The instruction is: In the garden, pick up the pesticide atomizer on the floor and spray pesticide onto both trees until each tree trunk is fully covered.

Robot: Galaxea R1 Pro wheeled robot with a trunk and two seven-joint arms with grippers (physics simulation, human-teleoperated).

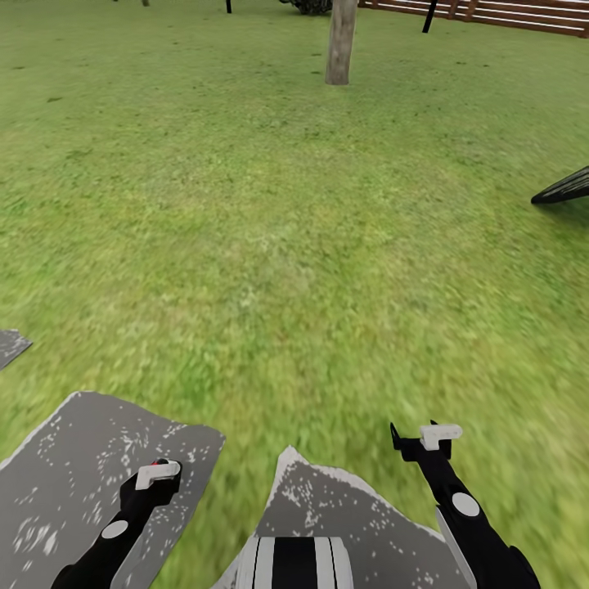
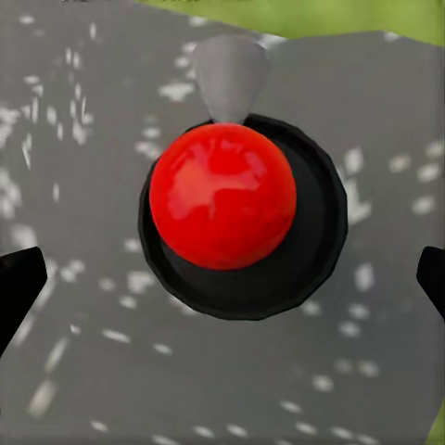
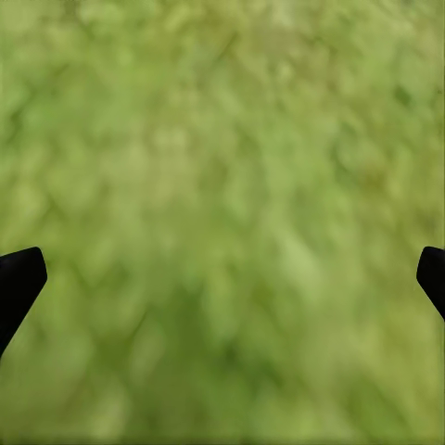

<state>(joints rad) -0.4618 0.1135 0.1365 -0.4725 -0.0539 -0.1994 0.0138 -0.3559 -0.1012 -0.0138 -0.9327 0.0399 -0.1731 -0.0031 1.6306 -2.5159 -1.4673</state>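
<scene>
Nearest, at the bottom of the head view, the robot's black-and-white striped trunk [image 1: 294,564] is seen above a speckled grey stepping stone [image 1: 327,499]. The left hand [image 1: 155,477], black with a white pad, is held over a second speckled grey stone slab [image 1: 57,483]; in the left wrist view its dark fingertips [image 2: 19,287] are spread wide at both edges, nothing being gripped. Between them, in the air above the slab, a glossy red ball-shaped top [image 2: 222,197] set in a round black body with a grey tapered nozzle [image 2: 230,79] is seen from above; whether this is the pesticide atomizer cannot be told for certain. The right hand [image 1: 425,442] is held over blurry green grass lawn [image 1: 286,245], and its fingertips [image 3: 19,283] are likewise spread apart and empty. Farther off, a dark striped leaf [image 1: 564,188] juts in at the right. Farthest, a straight mottled grey-beige tree trunk [image 1: 341,41] stands upright on the lawn, with a reddish-brown slatted wooden fence [image 1: 507,15] behind it.
</scene>
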